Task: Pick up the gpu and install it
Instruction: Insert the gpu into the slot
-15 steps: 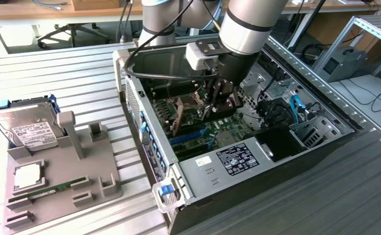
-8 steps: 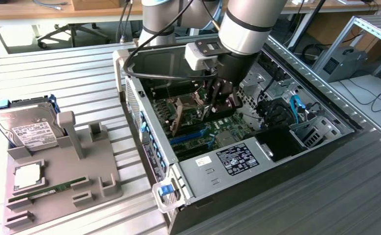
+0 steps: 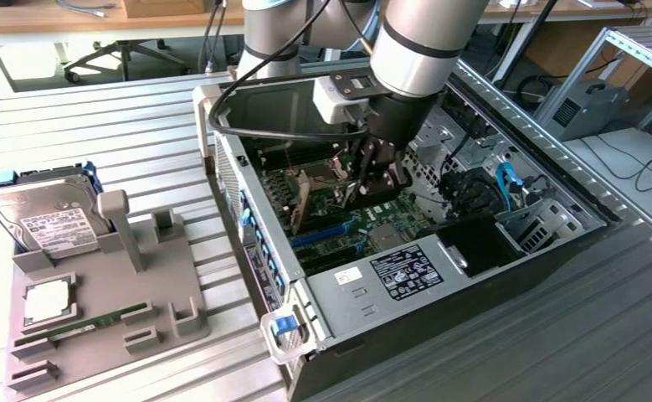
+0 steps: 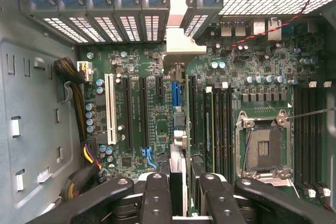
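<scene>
The gpu [image 4: 178, 174] is seen edge-on in the wrist view, a thin dark card running up between my fingers. Its silver end bracket [image 4: 179, 45] sits at the rear slot openings of the open computer case [image 3: 415, 280]. The card lies in line with the blue expansion slot [image 4: 176, 95] on the motherboard; whether it is seated I cannot tell. My gripper [image 4: 185, 179] is shut on the card, one black finger on each side. In the exterior view the gripper [image 3: 367, 186] reaches down inside the case, with the gpu [image 3: 303, 199] standing on edge toward the case's rear wall.
Black expansion slots [image 4: 128, 111] and a white one [image 4: 109, 106] flank the card; memory slots and the CPU socket [image 4: 262, 148] lie on the other side. Cable bundles [image 4: 79, 74] hang by the case wall. Outside, a grey fixture [image 3: 119, 289] holds a hard drive [image 3: 41, 213] and a memory stick [image 3: 85, 322].
</scene>
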